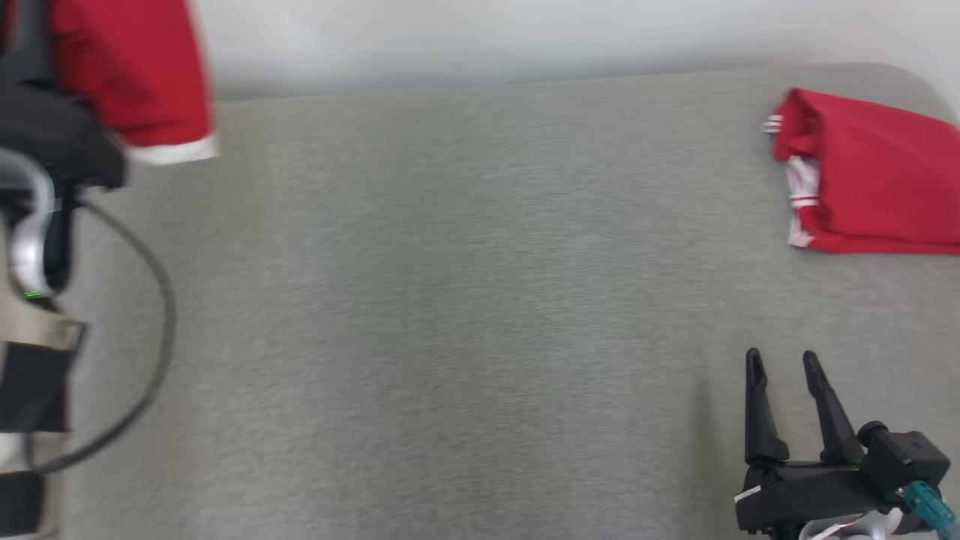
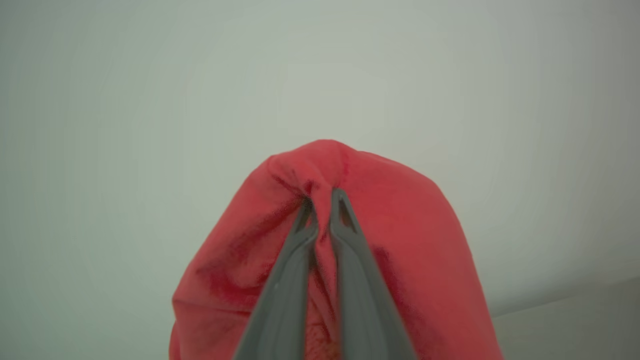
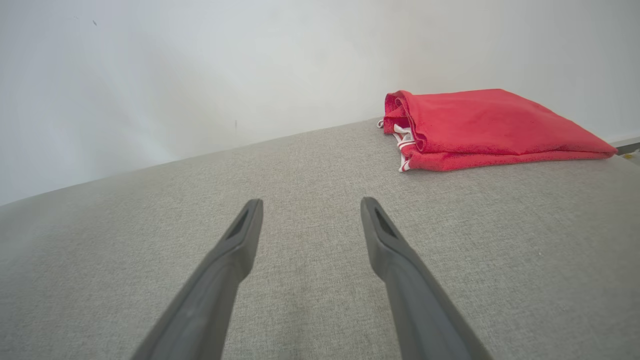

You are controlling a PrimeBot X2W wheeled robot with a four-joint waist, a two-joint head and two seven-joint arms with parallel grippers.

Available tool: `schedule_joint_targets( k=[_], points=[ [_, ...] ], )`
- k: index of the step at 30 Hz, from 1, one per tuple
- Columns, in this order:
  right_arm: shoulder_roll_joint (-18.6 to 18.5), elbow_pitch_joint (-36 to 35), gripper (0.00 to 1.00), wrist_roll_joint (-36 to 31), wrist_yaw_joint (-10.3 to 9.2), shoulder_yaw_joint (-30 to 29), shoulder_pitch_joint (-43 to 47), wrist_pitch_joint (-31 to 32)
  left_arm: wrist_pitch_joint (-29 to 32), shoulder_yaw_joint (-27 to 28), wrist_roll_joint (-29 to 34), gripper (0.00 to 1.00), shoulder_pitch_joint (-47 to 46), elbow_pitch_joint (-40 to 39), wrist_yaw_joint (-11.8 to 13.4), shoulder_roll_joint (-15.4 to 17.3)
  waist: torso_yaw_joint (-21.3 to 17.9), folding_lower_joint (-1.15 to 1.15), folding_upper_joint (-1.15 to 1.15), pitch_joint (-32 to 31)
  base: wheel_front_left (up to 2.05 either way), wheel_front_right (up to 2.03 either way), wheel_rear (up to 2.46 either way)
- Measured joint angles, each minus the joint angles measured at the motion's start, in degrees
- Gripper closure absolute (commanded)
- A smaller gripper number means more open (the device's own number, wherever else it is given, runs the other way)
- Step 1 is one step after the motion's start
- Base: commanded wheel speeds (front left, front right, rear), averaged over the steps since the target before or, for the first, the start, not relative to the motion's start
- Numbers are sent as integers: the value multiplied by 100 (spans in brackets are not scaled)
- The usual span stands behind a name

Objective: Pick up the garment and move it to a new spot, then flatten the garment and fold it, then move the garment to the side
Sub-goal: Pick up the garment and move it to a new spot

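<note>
Fingers (image 2: 295,250) of the left gripper (image 2: 322,197) clamped on the red garment (image 2: 410,215); right gripper (image 1: 781,357) fingers apart, empty.
Step in hand: carry. Garment hangs above the grey table (image 1: 450,300) at its far left edge. Next move likely calls for lowering onto the table's bare middle; keep short of the folded red cloth (image 1: 877,180) at its far right corner.

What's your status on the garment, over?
Left tool shut on the held red garment, raised at left. Right tool open, idle over the grey surface. Second folded red garment lying far right, apart.
</note>
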Motion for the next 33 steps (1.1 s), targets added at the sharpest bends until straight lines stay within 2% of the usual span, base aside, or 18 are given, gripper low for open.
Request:
schedule_joint_targets(
  k=[5, 6, 17, 23, 32, 33],
  points=[
    [19, 152, 0, 75, 0, 67, 11, -30, 334, -401, -91, 100, 36, -633, 10, -511, -435, 0, 0, -74, 0, 0, 0],
    [19, 152, 0, 75, 0, 67, 11, -30, 334, -401, -91, 100, 36, -633, 10, -511, -435, 0, 0, -74, 0, 0, 0],
    [23, 92, 0, 240, 0, 68, 98, -43, 263, -1109, -176, 100, 708, -516, 113, -1366, -1434, 0, 0, -195, 0, 0, 0],
    [23, 35, 0, 271, 0, 96, 154, -53, 5, -1247, -223, 100, 1422, -186, 267, -1522, -1816, 0, 0, -212, 0, 0, 0],
    [25, 80, 0, 286, 0, 178, 126, -55, -345, -1381, -259, 100, 2539, 641, 380, -1507, -1767, 1, 0, -87, 0, 0, 0],
    [24, 91, 0, 274, 0, 192, 116, -55, -341, -1406, -263, 57, 2631, 749, 388, -1494, -1746, 1, 0, -86, 0, 0, 0]
  ],
)
